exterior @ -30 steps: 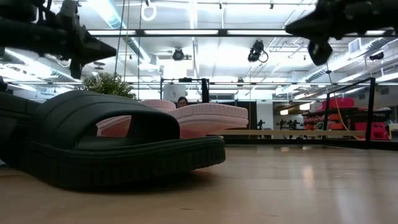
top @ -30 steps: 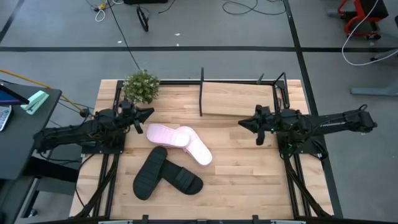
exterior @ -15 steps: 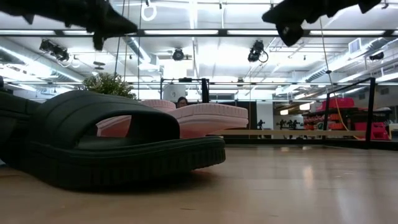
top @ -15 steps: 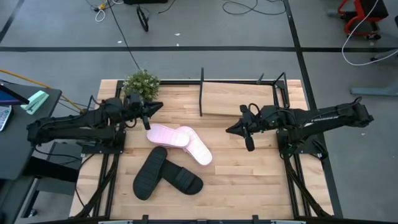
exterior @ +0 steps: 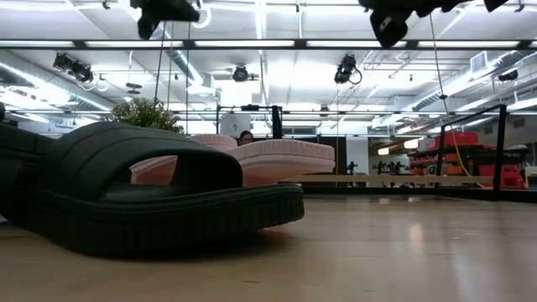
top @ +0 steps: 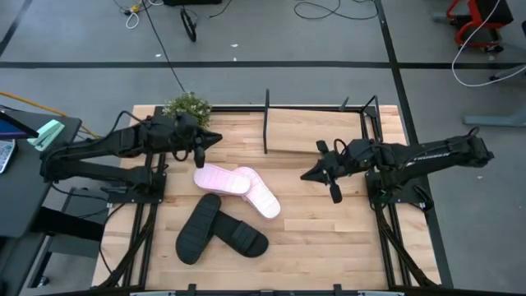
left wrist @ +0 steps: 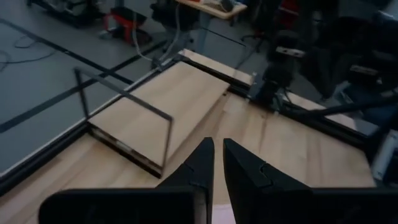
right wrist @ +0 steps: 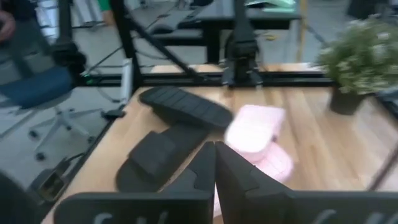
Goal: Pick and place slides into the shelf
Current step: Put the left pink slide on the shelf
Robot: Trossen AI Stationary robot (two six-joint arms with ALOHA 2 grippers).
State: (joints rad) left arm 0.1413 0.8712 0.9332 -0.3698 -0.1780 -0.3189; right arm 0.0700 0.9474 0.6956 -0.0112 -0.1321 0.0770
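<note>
Two pink slides [top: 238, 186] lie overlapping at mid-table, one partly on the other. Nearer the front, two black slides [top: 217, 230] lie crossed; one of them [exterior: 151, 197] fills the low view's left. The shelf [top: 316, 129], black rods with a tilted wooden board [left wrist: 155, 106], stands at the far edge. My left gripper [top: 214, 138] hangs shut and empty above the table, left of the shelf and beyond the pink slides. My right gripper [top: 306, 173] hangs shut and empty to the right of the pink slides [right wrist: 255, 134], pointing toward them.
A small potted plant [top: 187, 108] stands at the far left corner, close behind my left arm. Bare wooden tabletop [top: 329, 230] lies to the right of the slides and in front of the shelf. Black frame rails [top: 386, 222] run along both table sides.
My left gripper has risen well above the table and gone toward the far edge and the shelf. My right gripper has also risen a little, gone toward the table's left and the pink slides, and rolled about its own axis. The slides have not moved.
</note>
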